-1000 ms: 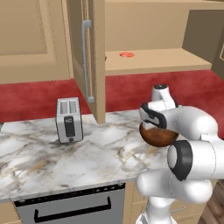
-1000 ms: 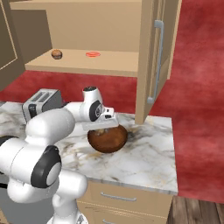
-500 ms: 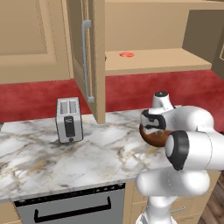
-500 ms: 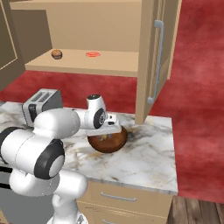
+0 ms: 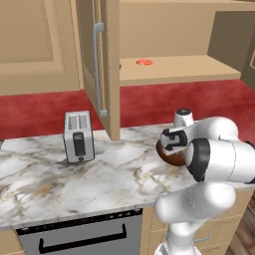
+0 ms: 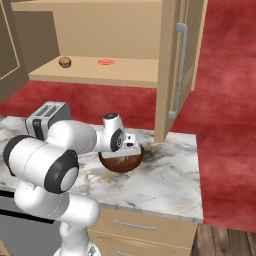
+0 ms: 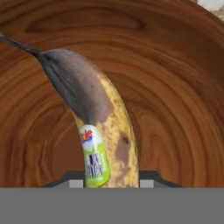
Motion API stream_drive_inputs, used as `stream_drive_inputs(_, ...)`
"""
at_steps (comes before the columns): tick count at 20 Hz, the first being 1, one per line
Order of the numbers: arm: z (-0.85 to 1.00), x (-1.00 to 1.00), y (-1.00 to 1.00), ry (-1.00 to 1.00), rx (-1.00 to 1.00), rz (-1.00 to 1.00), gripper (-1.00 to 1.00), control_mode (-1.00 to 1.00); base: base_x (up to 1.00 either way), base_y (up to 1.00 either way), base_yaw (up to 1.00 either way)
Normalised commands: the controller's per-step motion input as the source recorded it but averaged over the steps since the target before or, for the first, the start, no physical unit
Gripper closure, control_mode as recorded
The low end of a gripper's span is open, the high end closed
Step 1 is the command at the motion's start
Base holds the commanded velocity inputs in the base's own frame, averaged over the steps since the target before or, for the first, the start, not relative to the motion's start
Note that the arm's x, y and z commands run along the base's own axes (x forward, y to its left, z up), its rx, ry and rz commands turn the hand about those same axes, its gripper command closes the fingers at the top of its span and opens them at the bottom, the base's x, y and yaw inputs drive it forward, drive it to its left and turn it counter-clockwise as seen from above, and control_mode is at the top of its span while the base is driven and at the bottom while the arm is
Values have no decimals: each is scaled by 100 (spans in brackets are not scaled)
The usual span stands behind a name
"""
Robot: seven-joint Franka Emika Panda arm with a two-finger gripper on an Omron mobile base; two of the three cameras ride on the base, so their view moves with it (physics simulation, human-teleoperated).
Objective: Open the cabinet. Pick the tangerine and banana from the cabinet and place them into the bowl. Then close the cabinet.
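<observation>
On the marble surface [image 5: 99, 184], reading from left to right, a silver toaster [image 5: 78, 136] is standing well apart from the dark wooden bowl [image 6: 121, 162], over which the white arm is bending. Above, the cabinet [image 5: 174, 74] is standing with both doors swung wide, its left door [image 5: 102, 64] hanging between toaster and bowl. On the cabinet shelf, a flat red-orange disc is lying near the middle, and the round tangerine [image 6: 64, 61] is lying further left in the right base view.

In the hand view, the banana [image 7: 98, 131] is hanging just over the bowl's wood-grained inside, stem pointing away and stickered end running down between the fingers [image 7: 146, 177], which are clamping it at that lower end. The gripper [image 6: 131, 148] is sitting at the bowl's rim.

Step in hand, as judged: releasing the banana into the bowl. To do it well, the hand should be bringing the fruit low over the bowl's centre before parting the fingers, so the long fruit settles inside rather than tipping over the rim. The lift-out should then be going straight up, clear of the fruit and of the open right door [image 6: 175, 70]. The tangerine is not yet fetched, and the doors are still to be shut.
</observation>
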Motion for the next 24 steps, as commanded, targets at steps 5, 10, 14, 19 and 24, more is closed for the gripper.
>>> stream_drive_inputs(5, -3, 9, -6, 0, 2, 0, -100, -100, 0, 0, 0)
stream_drive_inputs(10, 8, -5, -1, 0, 0, 0, -100, -100, 0, 0, 0)
stream_drive_inputs(14, 38, -24, 0, -2, 0, 0, -100, -100, 0, 0, 0)
stream_drive_inputs(19, 45, -14, 0, 0, 0, 0, -100, -100, 0, 0, 0)
stream_drive_inputs(24, 62, -16, 0, 0, 0, 0, -100, -100, 0, 0, 0)
